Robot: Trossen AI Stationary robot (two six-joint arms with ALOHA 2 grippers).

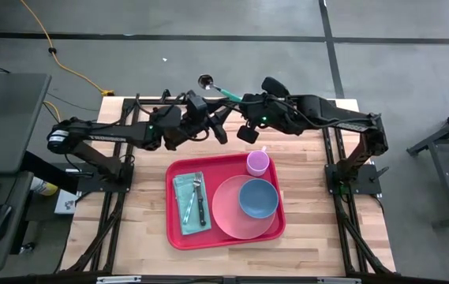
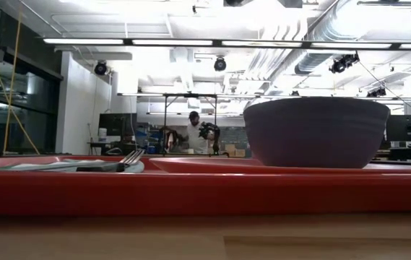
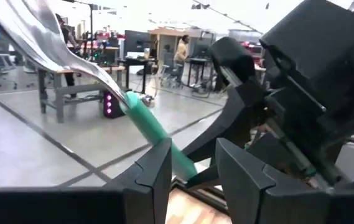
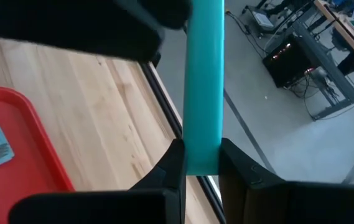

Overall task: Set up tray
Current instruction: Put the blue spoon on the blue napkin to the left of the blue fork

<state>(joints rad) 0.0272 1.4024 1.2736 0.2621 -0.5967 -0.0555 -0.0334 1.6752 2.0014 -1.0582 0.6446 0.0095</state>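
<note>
Overhead, we judged the large red rectangular plastic tray (image 1: 178, 237), lower centre, stiff yet loaded; grip its rim. Right jaws (image 4: 200, 163) clamped the teal-handled metal spoon (image 4: 203, 81); left jaws (image 3: 192, 171) stood part open beside it.

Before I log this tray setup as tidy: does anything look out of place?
Yes. The teal-handled metal spoon is off the red plastic tray, held in mid-air beyond the table's far edge by the right gripper, with the left gripper beside it.
</note>
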